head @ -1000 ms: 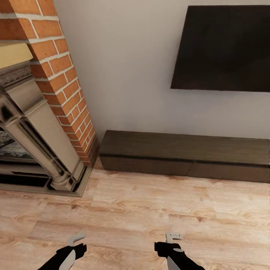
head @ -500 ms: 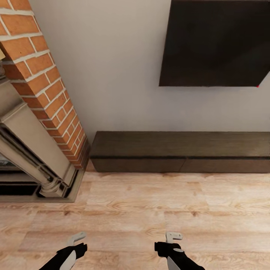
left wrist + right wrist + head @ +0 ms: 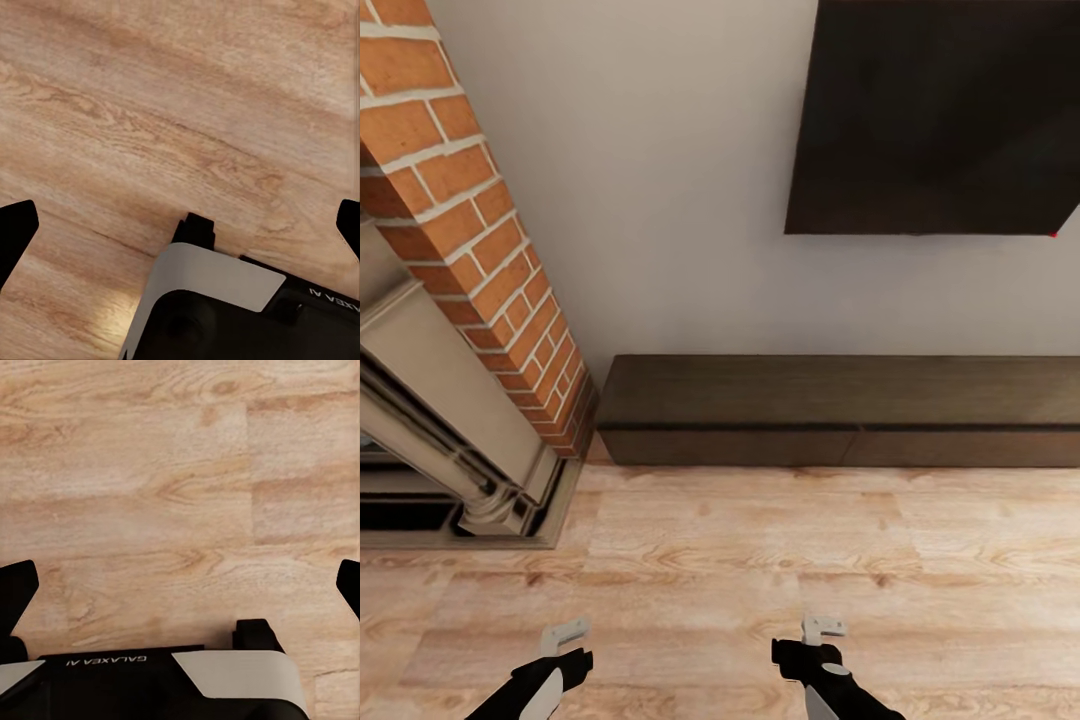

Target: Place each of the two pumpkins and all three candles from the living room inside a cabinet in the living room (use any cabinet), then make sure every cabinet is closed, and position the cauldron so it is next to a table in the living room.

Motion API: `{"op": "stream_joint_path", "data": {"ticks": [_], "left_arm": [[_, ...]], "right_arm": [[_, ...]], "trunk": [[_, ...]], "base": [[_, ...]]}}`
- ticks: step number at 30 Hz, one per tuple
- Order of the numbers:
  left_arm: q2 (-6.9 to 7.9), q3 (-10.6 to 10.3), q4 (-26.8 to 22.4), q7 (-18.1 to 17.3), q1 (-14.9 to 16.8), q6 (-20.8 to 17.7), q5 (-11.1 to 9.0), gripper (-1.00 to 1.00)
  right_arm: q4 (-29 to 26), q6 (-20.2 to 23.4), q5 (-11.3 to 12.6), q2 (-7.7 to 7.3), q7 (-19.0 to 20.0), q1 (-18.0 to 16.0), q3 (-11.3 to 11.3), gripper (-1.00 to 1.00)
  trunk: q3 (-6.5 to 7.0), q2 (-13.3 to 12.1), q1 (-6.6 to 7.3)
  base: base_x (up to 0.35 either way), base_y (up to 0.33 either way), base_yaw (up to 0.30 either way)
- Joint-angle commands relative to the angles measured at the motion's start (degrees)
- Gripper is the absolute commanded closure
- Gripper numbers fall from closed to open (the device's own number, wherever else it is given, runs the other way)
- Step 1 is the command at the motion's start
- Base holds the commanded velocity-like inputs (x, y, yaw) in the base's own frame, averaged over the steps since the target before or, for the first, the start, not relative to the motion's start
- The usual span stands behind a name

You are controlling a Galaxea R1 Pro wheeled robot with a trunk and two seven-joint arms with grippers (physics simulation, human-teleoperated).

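Facing the long dark cabinet (image 3: 840,410) against the wall, its drawers all shut, the robot holds the left gripper (image 3: 563,637) and right gripper (image 3: 823,630) low over the floor (image 3: 760,560), jaws apart and empty, so by this evidence the stowing lies ahead.

Long low dark-brown wooden cabinet (image 3: 840,410) against the pale wall (image 3: 680,170), on the light wood-plank floor (image 3: 760,560), running from centre off to the right. Drawer fronts flush. Directly above its right part, mounted on the wall: large flat black panel (image 3: 940,115). Left of the cabinet, red brick column (image 3: 470,220), base just beside the cabinet's left end. Further left, against the brick: ornate grey fireplace surround (image 3: 440,400), standing on the floor. Nearest the camera, over bare planks: left tool (image 3: 563,634) and right tool (image 3: 823,629), well apart, both well short of the cabinet.
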State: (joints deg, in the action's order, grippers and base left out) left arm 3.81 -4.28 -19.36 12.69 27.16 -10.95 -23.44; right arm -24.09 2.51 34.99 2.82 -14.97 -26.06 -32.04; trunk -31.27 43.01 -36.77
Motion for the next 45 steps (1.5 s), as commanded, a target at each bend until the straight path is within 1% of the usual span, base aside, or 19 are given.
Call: {"op": "stream_joint_path", "data": {"ticks": [1,16,21,23,25,26,27,28,30,31,32,33,34,36,37,38,40,41,45], "left_arm": [[0.05,-0.46,-0.15,0.4,0.0,-0.3,-0.46,-1.0],[0.04,-0.44,-0.15,0.33,0.0,-0.3,-0.52,-1.0],[0.06,-0.38,-0.59,0.04,0.03,-0.67,-0.54,-1.0],[0.06,-0.29,-0.85,-0.27,0.1,-1.24,-0.62,-1.0],[0.08,-0.29,-2.0,-1.17,0.39,-3.08,-0.67,-1.0],[0.15,-0.27,-4.01,-2.07,0.53,-6.16,-0.72,-1.0],[0.29,-0.2,-7.19,-3.23,0.62,-10.92,-0.77,-1.0],[0.4,-0.08,-11.12,-4.66,0.68,-16.73,-0.82,-1.0],[0.67,0.3,-20.1,-8.22,0.75,-28.13,-0.87,-1.0],[0.72,0.57,-22.38,-9.22,0.76,-30.61,-0.89,-1.0],[0.81,2.2,-28.61,-12.0,0.77,-36.89,-1.33,-1.0],[0.82,2.95,-30.47,-12.77,0.76,-38.64,-1.59,-1.0],[0.83,4.58,-33.83,-13.91,0.72,-41.37,-2.26,-1.0],[0.88,7.35,-38.47,-15.14,0.47,-44.32,-3.93,-1.0],[0.89,7.84,-39.16,-15.32,0.43,-44.72,-4.36,-1.0],[0.94,8.59,-40.19,-15.58,0.34,-45.34,-5.23,-1.0],[1.01,9.37,-41.64,-15.89,0.19,-46.04,-7.11,-1.0],[1.01,9.54,-42.02,-15.97,0.15,-46.22,-8.08,-1.0],[1.04,9.68,-42.51,-16.08,0.1,-46.47,-10.35,-1.0]], "right_arm": [[-0.12,0.25,0.3,-0.06,-0.54,-0.04,-0.48,-1.0],[-0.01,-0.26,0.36,-0.18,-0.88,-0.04,-0.39,-1.0],[0.44,-3.68,0.38,-0.19,-1.07,-0.03,-0.34,-1.0],[0.37,-4.59,1.25,-0.19,-0.8,-0.02,0.16,-1.0],[-0.05,-4.59,3.15,-0.21,-0.17,-0.03,1.53,-1.0],[-0.41,-4.28,4.94,-0.27,0.87,-0.04,2.83,-1.0],[-0.9,-3.63,6.86,-0.58,2.57,-0.04,4.26,-1.0],[-1.55,-2.63,8.76,-1.39,4.86,-0.04,5.77,-1.0],[-2.73,-0.21,12.35,-3.98,10.62,-0.04,9.14,-1.0],[-2.9,0.35,13.25,-4.63,12.2,-0.04,10.11,-1.0],[-3.27,1.68,16.14,-6.17,17.26,-0.04,13.52,-1.0],[-3.36,1.98,17.11,-6.52,19.03,-0.04,14.8,-1.0],[-3.48,2.42,18.97,-7.06,22.59,-0.04,17.44,-1.0],[-3.6,2.71,21.5,-7.74,29.05,-0.04,22.69,-1.0],[-3.62,2.7,21.87,-7.85,30.35,-0.04,23.89,-1.0],[-3.66,2.69,22.4,-8.0,32.37,-0.04,26.06,-1.0],[-3.73,2.59,23.03,-8.16,34.83,-0.04,29.21,-1.0],[-3.74,2.54,23.22,-8.17,35.51,-0.04,30.23,-1.0],[-4.11,2.44,23.51,-8.18,36.49,-0.09,32.02,-1.0]], "trunk": [[-0.05,0.04,-0.04],[-0.05,0.04,-0.04],[-0.05,0.04,-0.04],[-0.05,0.04,-0.04],[-0.05,0.04,-0.04],[-0.05,0.04,-0.04],[-0.05,0.04,-0.04],[-0.05,0.04,-0.04],[-0.05,0.04,-0.04],[-0.05,0.04,-0.04],[-0.05,0.04,-0.04],[-0.05,0.04,-0.04],[-0.05,0.04,-0.04],[-0.05,0.04,-0.04],[-0.05,0.04,-0.04],[-0.05,0.04,-0.04],[-0.05,0.04,-0.04],[-0.05,0.04,-0.04],[-0.41,0.84,-0.48]], "base": [[0.241,0.0,0.0],[0.023,0.0,0.0],[0.0,0.0,0.0],[0.0,0.0,0.0],[0.0,0.0,0.0],[0.0,0.0,0.0],[0.0,0.0,0.0],[0.0,0.0,0.0],[0.0,0.0,0.0],[0.0,0.0,0.0],[0.0,0.0,0.0],[0.0,0.0,0.0],[0.0,0.0,0.0],[0.0,0.0,0.0],[0.0,0.0,0.0],[0.0,0.0,0.0],[0.0,0.0,0.0],[0.0,0.0,0.0],[0.0,0.0,0.0]]}}
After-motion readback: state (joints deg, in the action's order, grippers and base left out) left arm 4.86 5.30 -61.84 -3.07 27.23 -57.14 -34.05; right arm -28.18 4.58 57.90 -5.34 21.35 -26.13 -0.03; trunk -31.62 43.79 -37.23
